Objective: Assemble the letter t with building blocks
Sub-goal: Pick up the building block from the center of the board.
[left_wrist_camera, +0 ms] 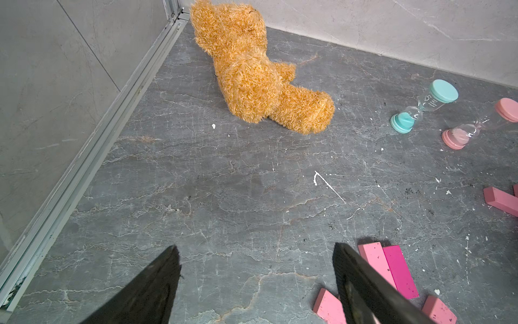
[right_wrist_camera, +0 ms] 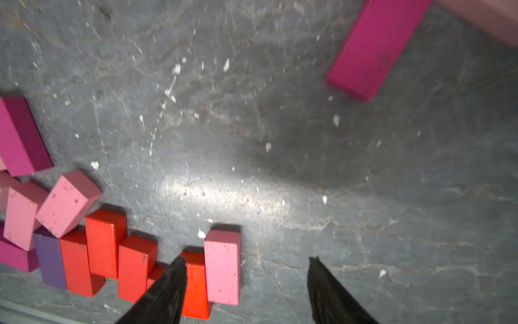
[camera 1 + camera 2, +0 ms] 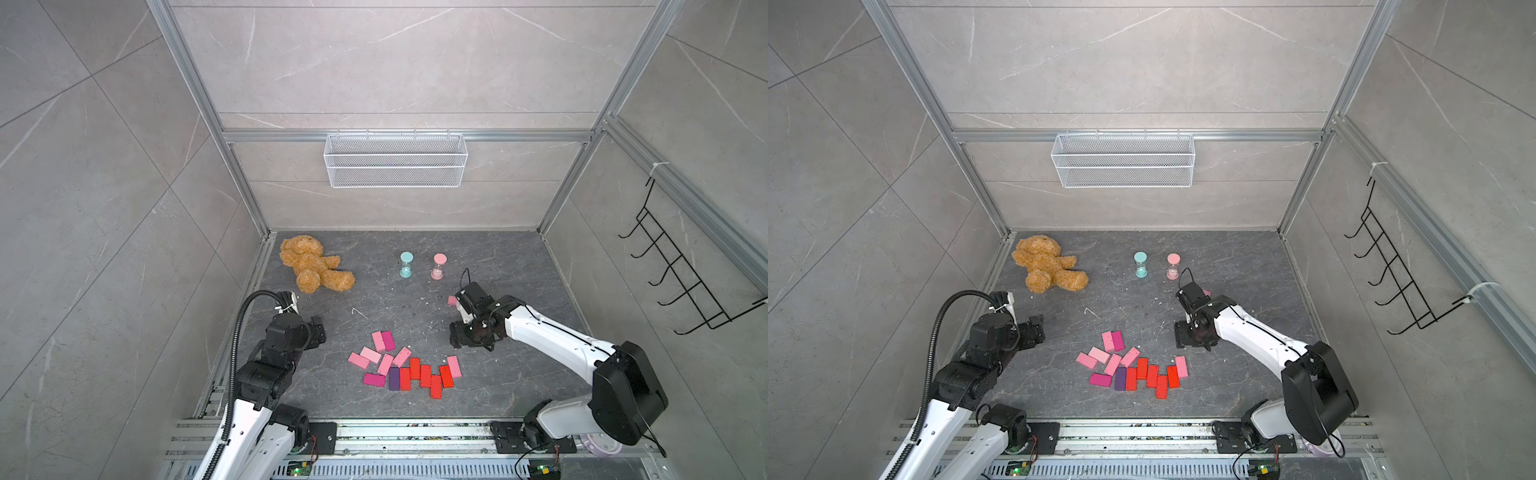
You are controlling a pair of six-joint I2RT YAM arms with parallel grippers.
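Observation:
The building blocks (image 3: 401,368) lie flat in a loose cluster at the front centre of the dark floor: light pink, magenta, red and one purple (image 3: 394,378). My right gripper (image 2: 246,261) hovers open just behind the cluster's right end (image 3: 455,338). In the right wrist view a light pink block (image 2: 222,266) and a red one (image 2: 196,283) lie between its fingers on the floor, ungripped. A magenta block (image 2: 375,47) lies apart from the cluster, and a pink one (image 3: 452,300) peeks out behind the wrist. My left gripper (image 1: 255,248) is open and empty over bare floor, left of the cluster (image 3: 318,330).
A brown teddy bear (image 3: 313,264) lies at the back left. A teal hourglass timer (image 3: 406,264) and a pink one (image 3: 438,267) stand at the back centre. A white wire basket (image 3: 395,160) hangs on the back wall and a black hook rack (image 3: 681,270) on the right wall.

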